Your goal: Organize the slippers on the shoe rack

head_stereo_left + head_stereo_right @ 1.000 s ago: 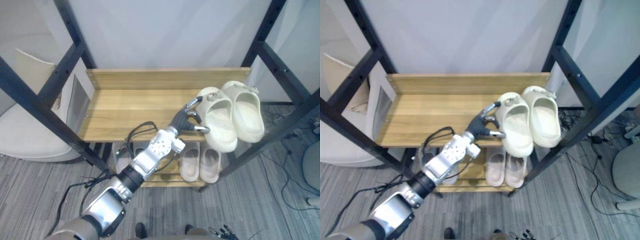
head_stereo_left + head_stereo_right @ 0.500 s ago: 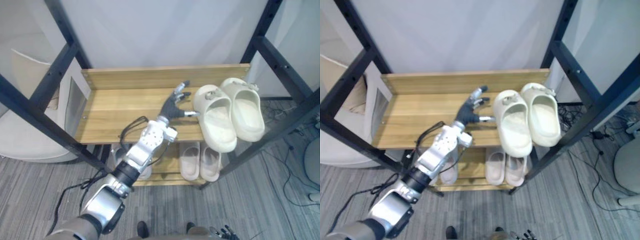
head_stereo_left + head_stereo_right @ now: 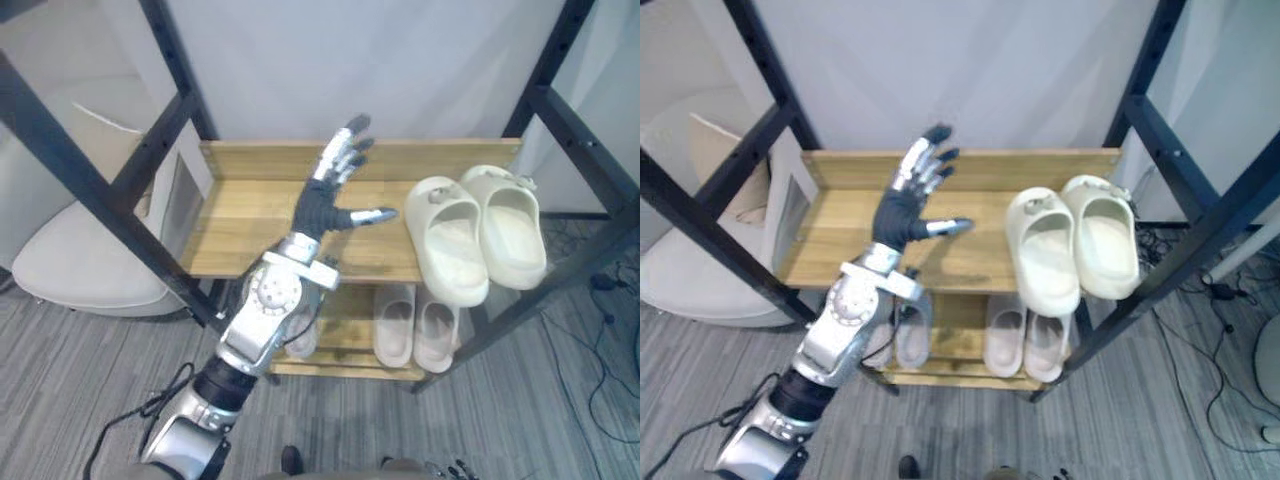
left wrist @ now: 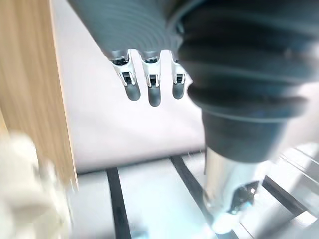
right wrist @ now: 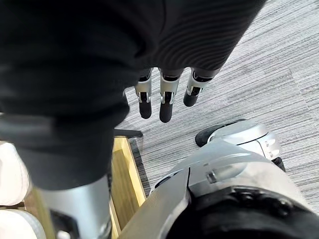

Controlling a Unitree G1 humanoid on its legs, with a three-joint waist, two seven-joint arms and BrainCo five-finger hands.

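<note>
The left hand (image 3: 322, 205) hovers above the top shelf (image 3: 245, 225), fingers straight and fanned, thumb pointing toward the cream slippers (image 3: 452, 250). It holds nothing and touches nothing. The right hand (image 5: 166, 104) hangs low over the floor (image 5: 249, 74), fingers relaxed and empty.

The cream slippers lie side by side at the shelf's right end, apart from the left hand. The one nearer the hand is skewed, and its near end overhangs the front edge. On the lower shelf a paler pair (image 3: 415, 325) stands beneath them, and another pair (image 3: 902, 340) shows partly behind the arm.

The cream slippers look like thick moulded foam: probably light, a little squashy, not fragile, and matte enough to grip. A good hold would be thumb inside the foot opening and fingers under the sole, or a pinch on the side wall. The overhanging slipper could tip off the shelf if pushed forward.
</note>
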